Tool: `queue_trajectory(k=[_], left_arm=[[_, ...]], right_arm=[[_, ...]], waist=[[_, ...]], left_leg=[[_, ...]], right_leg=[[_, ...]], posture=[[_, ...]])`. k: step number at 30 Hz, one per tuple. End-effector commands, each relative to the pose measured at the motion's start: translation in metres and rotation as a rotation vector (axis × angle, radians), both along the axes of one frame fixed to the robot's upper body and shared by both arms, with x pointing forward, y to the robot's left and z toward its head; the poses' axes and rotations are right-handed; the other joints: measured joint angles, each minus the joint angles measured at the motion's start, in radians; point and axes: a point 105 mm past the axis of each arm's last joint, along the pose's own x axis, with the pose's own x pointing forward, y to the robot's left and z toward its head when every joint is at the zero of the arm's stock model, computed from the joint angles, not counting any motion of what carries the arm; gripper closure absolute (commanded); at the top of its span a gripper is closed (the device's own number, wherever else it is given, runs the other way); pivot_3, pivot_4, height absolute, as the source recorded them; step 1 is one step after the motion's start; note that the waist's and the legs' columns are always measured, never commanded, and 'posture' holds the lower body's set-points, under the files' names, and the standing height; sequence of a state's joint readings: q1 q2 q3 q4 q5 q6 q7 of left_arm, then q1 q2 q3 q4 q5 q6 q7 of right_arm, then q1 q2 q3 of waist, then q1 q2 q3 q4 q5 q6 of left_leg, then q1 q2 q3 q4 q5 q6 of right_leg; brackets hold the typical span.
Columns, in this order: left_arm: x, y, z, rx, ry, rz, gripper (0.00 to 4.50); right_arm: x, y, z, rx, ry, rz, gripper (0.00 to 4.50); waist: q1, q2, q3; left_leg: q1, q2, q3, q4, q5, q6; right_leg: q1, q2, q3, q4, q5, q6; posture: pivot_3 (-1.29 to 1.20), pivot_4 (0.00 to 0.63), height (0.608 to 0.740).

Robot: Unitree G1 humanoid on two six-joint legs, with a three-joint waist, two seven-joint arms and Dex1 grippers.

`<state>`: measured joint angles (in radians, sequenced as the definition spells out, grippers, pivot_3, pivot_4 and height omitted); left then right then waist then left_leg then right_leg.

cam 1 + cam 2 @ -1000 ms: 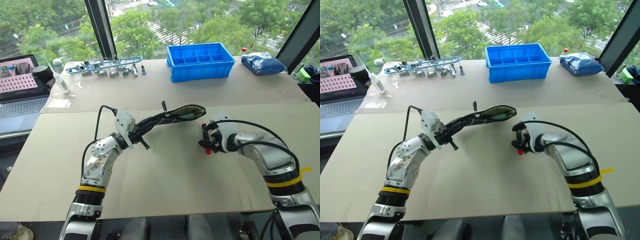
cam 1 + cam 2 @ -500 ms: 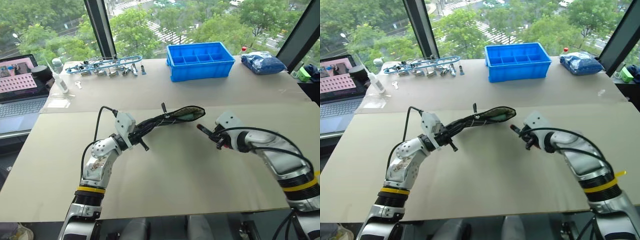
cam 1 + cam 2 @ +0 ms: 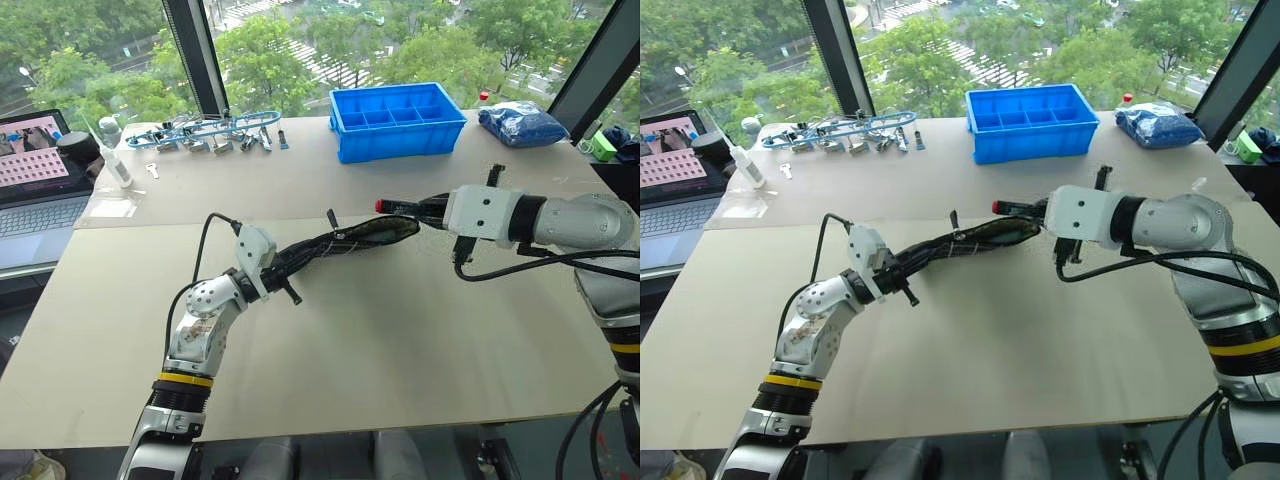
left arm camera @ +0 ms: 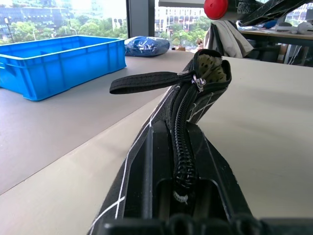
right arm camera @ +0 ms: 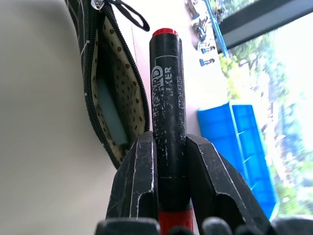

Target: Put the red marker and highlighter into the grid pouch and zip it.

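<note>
Since a second ago the right gripper (image 3: 425,209) has lifted off the bench (image 3: 380,340) and rolled over, so the red marker (image 5: 166,117), a slim pen that reads mostly black-barrelled with a red end in the right wrist view, now lies about level with that red end just beside the open mouth of the grid pouch (image 3: 345,240). Left arm and pouch unchanged.

Red marker: pinched across its barrel between the right gripper's two black fingers (image 5: 139,181), lower barrel hidden behind them. Rigid, light, smooth plastic; likely to pivot or slip if nudged against the zipper teeth. Hold near the lower end looks sound for sliding it in end first.

Grid pouch: flat black fabric case with thin white grid lines, held up off the bench. The left gripper (image 4: 176,188) is pressed together on its closed end, zipper seam running between the fingers. Far end gapes, showing a cream dotted lining and a pale green shape inside, probably the stubby light-green highlighter (image 5: 111,115). Soft and floppy; it sags along its length. The black zipper strap (image 4: 144,82) sticks out near the mouth, the natural place to take hold for zipping.

Further out: blue plastic compartment bin (image 3: 398,120), a row of metal clips (image 3: 215,135), a laptop (image 3: 35,190) at the bench's left edge.
</note>
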<state>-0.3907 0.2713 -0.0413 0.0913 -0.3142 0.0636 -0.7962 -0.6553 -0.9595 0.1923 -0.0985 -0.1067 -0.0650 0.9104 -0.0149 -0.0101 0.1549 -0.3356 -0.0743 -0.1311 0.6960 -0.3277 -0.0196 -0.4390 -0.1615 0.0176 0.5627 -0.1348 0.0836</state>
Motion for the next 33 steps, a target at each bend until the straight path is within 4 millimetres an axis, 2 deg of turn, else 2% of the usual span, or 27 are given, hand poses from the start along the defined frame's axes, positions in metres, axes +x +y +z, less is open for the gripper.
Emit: queue_trajectory(k=[1,8,11,13,17,21,26,29,33], left_arm=[[-0.001,-0.002,0.015,-0.010,-0.068,-0.005,4.50],[-0.002,-0.002,0.015,-0.011,-0.067,0.000,4.50],[-0.002,-0.002,0.015,-0.012,-0.067,-0.002,4.50],[-0.001,-0.003,0.015,-0.013,-0.066,-0.003,4.50],[0.000,-0.004,0.015,-0.014,-0.064,-0.005,4.50],[0.000,-0.004,0.015,-0.013,-0.064,-0.007,4.50],[0.000,-0.002,0.016,-0.013,-0.064,-0.002,4.50],[0.000,-0.002,0.016,-0.013,-0.063,0.000,4.50],[0.001,-0.002,0.016,-0.014,-0.064,-0.001,4.50]], right_arm=[[0.003,-0.006,0.003,-0.117,-0.103,0.016,4.02],[0.012,-0.010,-0.007,-0.248,-0.180,0.035,4.02],[0.017,-0.004,-0.013,-0.294,-0.216,0.065,4.02],[0.019,0.006,-0.017,-0.305,-0.231,0.096,4.02],[0.022,0.038,-0.032,-0.295,-0.230,0.188,4.02],[0.024,0.065,-0.036,-0.267,-0.248,0.253,4.02],[0.015,0.098,-0.040,-0.178,-0.224,0.343,4.02],[0.008,0.113,-0.045,-0.143,-0.207,0.388,4.02],[0.006,0.122,-0.056,-0.156,-0.222,0.429,4.02]], waist=[[0.000,0.000,0.000],[0.000,0.000,0.000],[-0.003,0.000,0.000],[-0.006,0.000,0.000],[-0.007,0.000,0.000],[-0.006,0.000,0.000],[-0.005,0.000,0.000],[-0.007,0.000,0.000],[-0.008,0.000,0.000]], left_leg=[[0.000,0.000,0.000,0.000,0.000,0.000],[0.000,0.000,0.000,0.000,0.000,0.000],[0.000,0.000,0.001,0.000,0.000,0.000],[0.000,0.000,0.001,-0.001,0.000,0.000],[0.000,0.001,0.001,-0.001,0.000,0.000],[0.000,0.000,0.001,-0.001,0.000,0.000],[0.000,0.001,0.001,-0.001,0.000,0.000],[0.000,0.001,0.001,-0.001,0.000,0.000],[0.000,0.001,0.001,-0.001,0.000,0.000]], right_leg=[[0.000,0.000,0.000,0.000,0.000,0.000],[0.000,0.000,0.000,0.000,0.000,0.000],[0.000,0.000,0.000,0.000,0.000,0.000],[0.000,0.000,0.000,0.000,0.000,0.000],[0.000,0.000,0.000,0.000,0.000,-0.001],[-0.001,0.000,0.000,-0.001,0.000,-0.001],[-0.001,0.001,0.000,-0.001,0.001,-0.001],[-0.002,0.001,0.000,-0.001,0.001,-0.001],[-0.002,0.001,0.000,-0.001,0.001,-0.001]], posture=[[0.00,0.150,0.740],[0.00,0.150,0.740],[0.00,0.150,0.740],[0.00,0.150,0.740],[0.00,0.150,0.740],[0.00,0.150,0.740],[0.00,0.150,0.740],[0.00,0.150,0.740],[0.00,0.150,0.740]])
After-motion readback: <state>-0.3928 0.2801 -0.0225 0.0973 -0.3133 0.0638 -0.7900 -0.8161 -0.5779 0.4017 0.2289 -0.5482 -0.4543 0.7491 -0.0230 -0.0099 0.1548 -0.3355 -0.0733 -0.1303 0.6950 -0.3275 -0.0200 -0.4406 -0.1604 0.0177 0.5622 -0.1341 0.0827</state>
